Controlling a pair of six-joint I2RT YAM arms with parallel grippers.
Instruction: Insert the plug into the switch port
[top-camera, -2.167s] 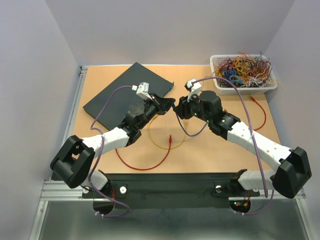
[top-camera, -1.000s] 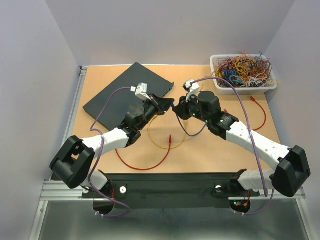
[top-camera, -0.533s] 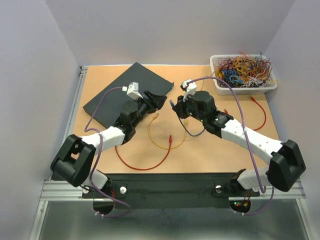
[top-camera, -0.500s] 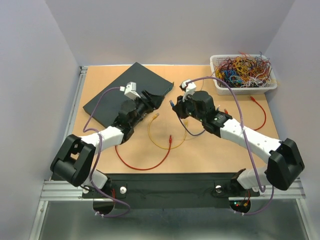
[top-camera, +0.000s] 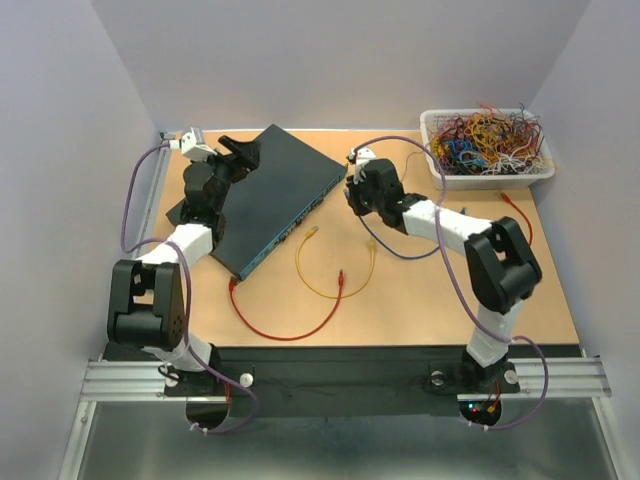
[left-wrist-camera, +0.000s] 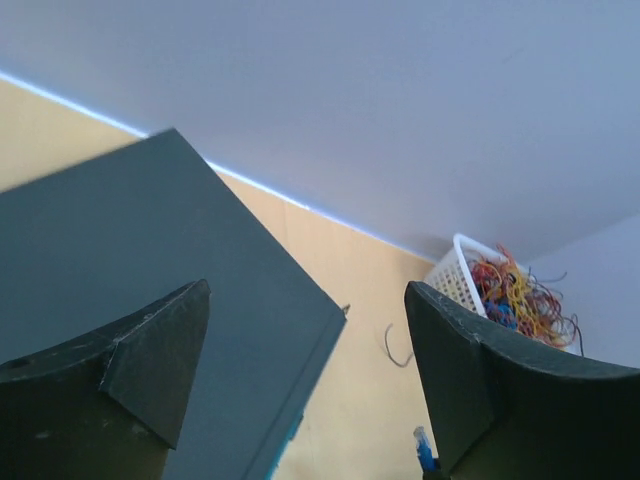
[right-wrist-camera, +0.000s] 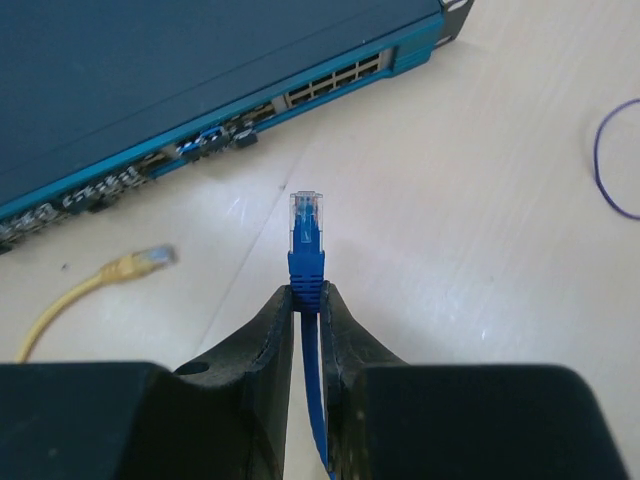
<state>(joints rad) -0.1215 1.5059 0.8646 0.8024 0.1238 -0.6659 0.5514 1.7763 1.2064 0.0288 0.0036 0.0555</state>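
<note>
Right gripper (right-wrist-camera: 307, 296) clamps the blue plug (right-wrist-camera: 306, 228) near a switch port (right-wrist-camera: 336, 78) on the teal box (right-wrist-camera: 150, 60); left gripper (left-wrist-camera: 308, 300) gapes wide, empty.

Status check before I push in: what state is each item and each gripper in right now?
left gripper: open, empty.
right gripper: shut on the blue plug.
blue plug: held, pointing at the switch front, not inserted.
switch: flat on the table.
switch ports: nearest group looks empty.
yellow cable: loose, unplugged.
red cable: loose on the table.
basket: heaped with wires.
</note>
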